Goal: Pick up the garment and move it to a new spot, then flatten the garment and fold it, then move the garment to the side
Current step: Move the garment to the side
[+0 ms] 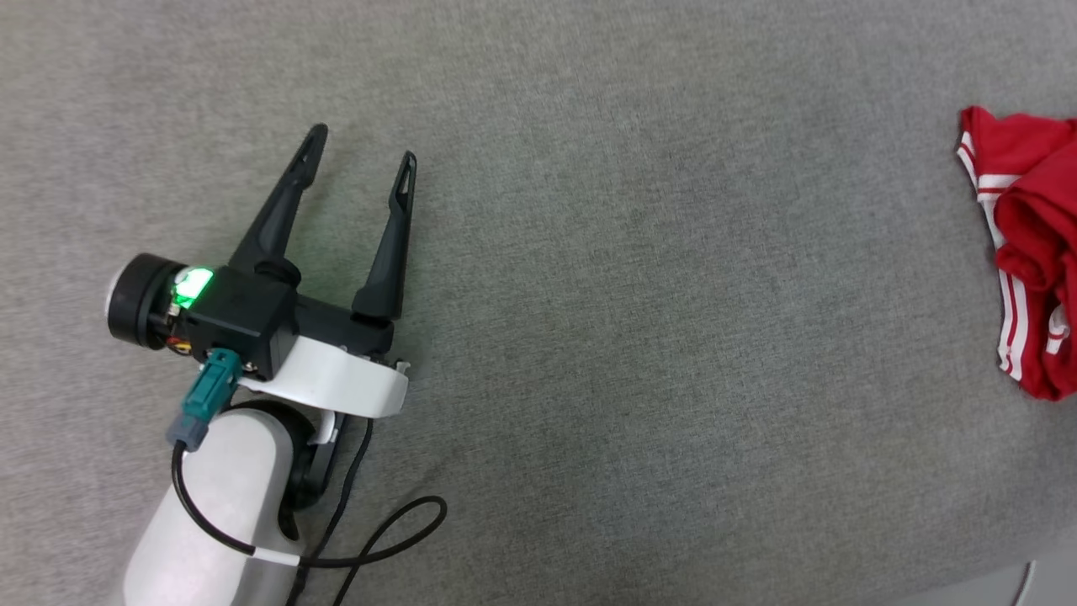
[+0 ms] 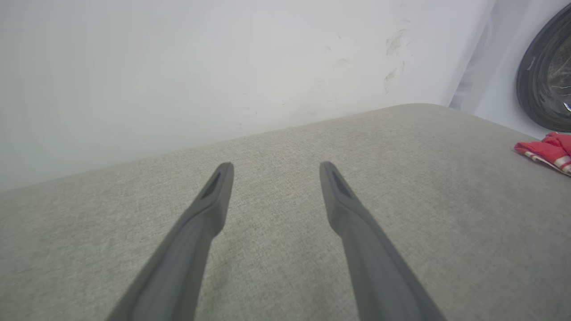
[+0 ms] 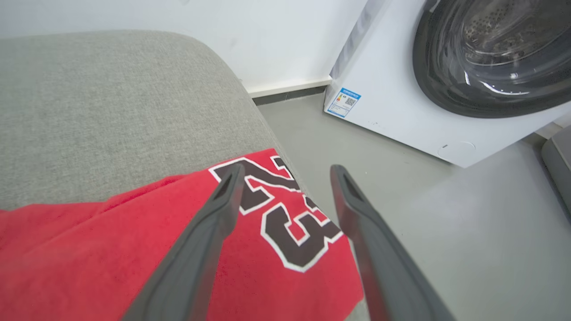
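The garment [image 1: 1031,252], a red jersey with red-white striped trim, lies bunched at the right edge of the grey cushion in the head view. Seen from the left wrist, the garment [image 2: 546,151] is small at the far right. In the right wrist view the garment [image 3: 134,249] spreads below the fingers, its black "23" showing, and it overhangs the cushion's edge. My right gripper [image 3: 287,176] is open above it with nothing between its fingers. At the cushion's left, my left gripper [image 1: 362,151] stands open and empty, far from the garment; its fingers [image 2: 214,196] hover over bare fabric.
The grey cushion [image 1: 631,295] has a white wall [image 2: 178,67] behind it. A white washing machine [image 3: 401,111] with a dark round door [image 3: 490,49] stands on the grey floor [image 3: 446,223] beyond the cushion's right edge.
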